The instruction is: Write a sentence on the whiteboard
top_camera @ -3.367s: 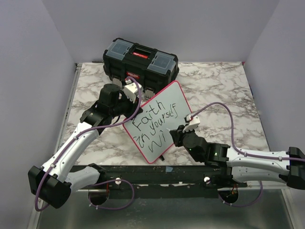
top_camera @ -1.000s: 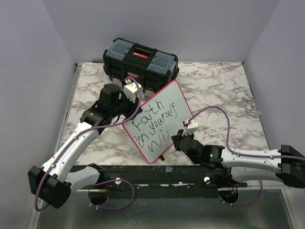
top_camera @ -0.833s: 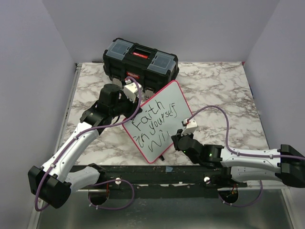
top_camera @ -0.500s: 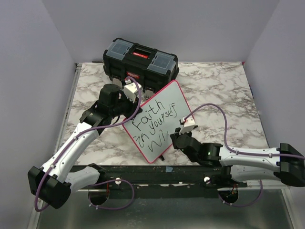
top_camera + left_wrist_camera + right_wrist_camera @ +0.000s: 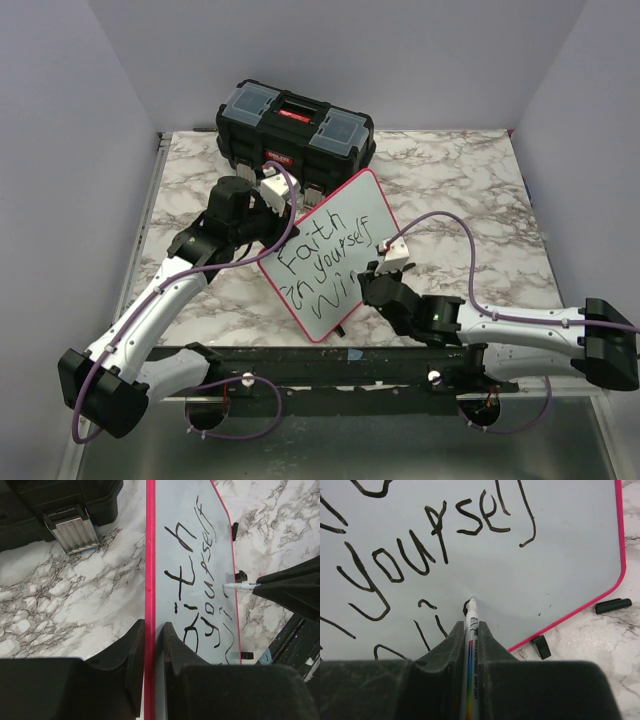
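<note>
Your right gripper (image 5: 471, 627), clamped on the marker (image 5: 471, 611), has edged along the sentence (image 5: 322, 262); finish "wins" below "yourself" while the left gripper (image 5: 152, 627) pinches the whiteboard (image 5: 560, 555) edge.

A black toolbox (image 5: 295, 130) with a red centre label (image 5: 297, 112) and two clear-lidded compartments stands at 12 o'clock on the white, grey-veined marble table (image 5: 470, 190). One of its silver metal clasps (image 5: 70, 529) hangs down the front. A white marker (image 5: 470, 645) has a rainbow stripe along its barrel, and a small black cap-like piece (image 5: 613, 605) lies on the marble towards 3 o'clock.
</note>
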